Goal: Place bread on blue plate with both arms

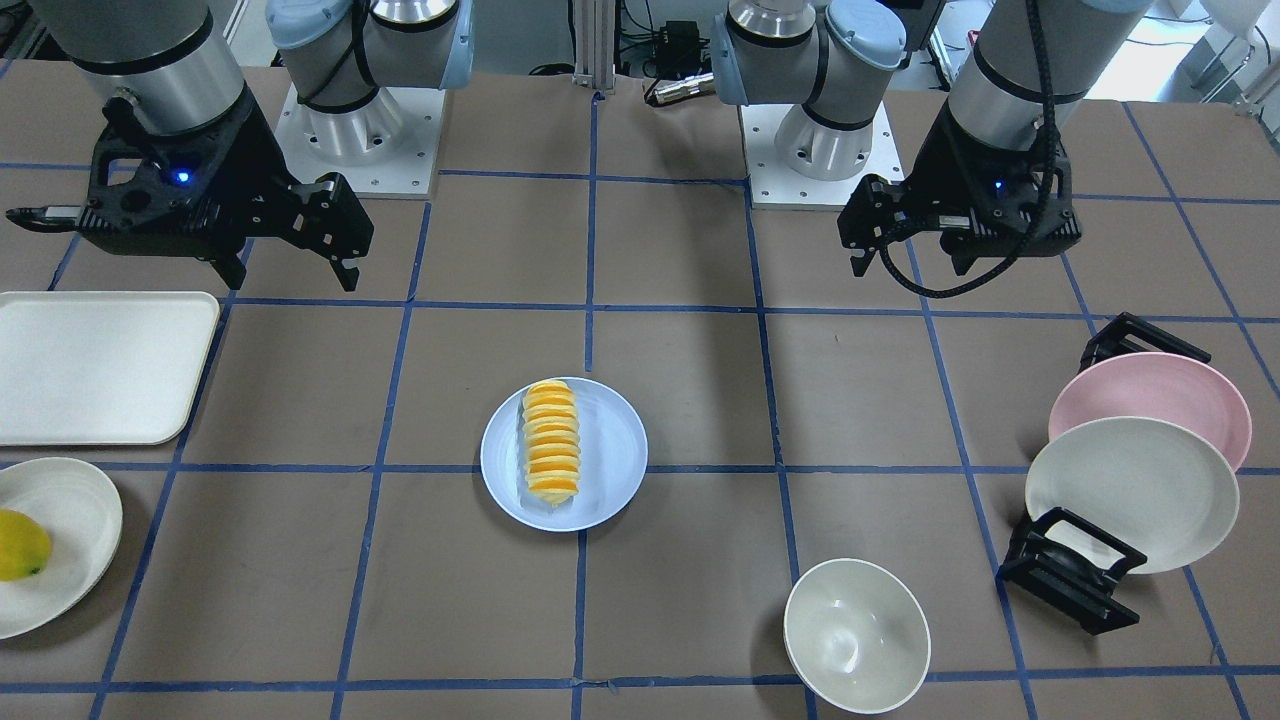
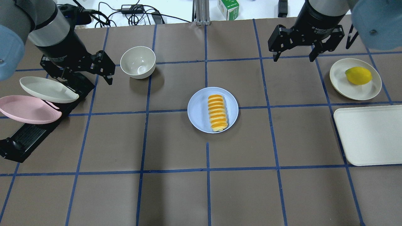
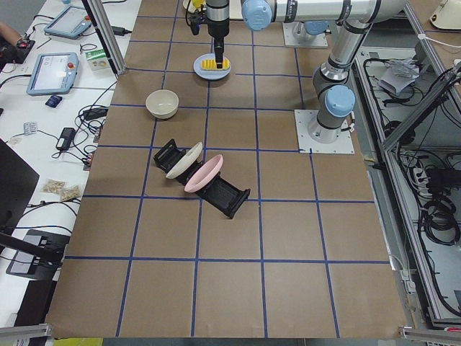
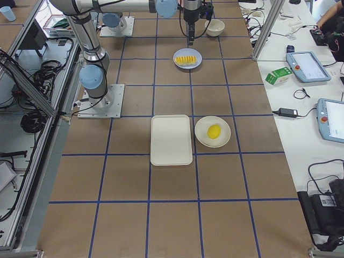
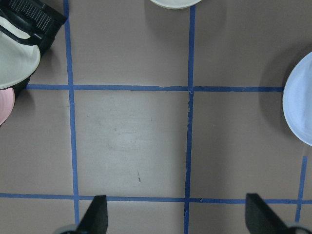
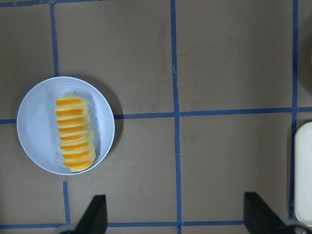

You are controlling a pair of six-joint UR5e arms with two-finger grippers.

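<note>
You see the bread (image 2: 216,112), a ridged orange and pale yellow loaf, lying flat on the blue plate (image 2: 198,110), mid-table. The left gripper (image 1: 910,262) and right gripper (image 2: 293,57) hang well apart from it, fingers spread, empty.

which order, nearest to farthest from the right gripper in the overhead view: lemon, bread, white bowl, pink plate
From the right gripper:
1. lemon, close by, toward the view's right edge
2. bread, on the blue plate at mid-table
3. white bowl, across on the view's left half
4. pink plate, at the far left edge
</note>
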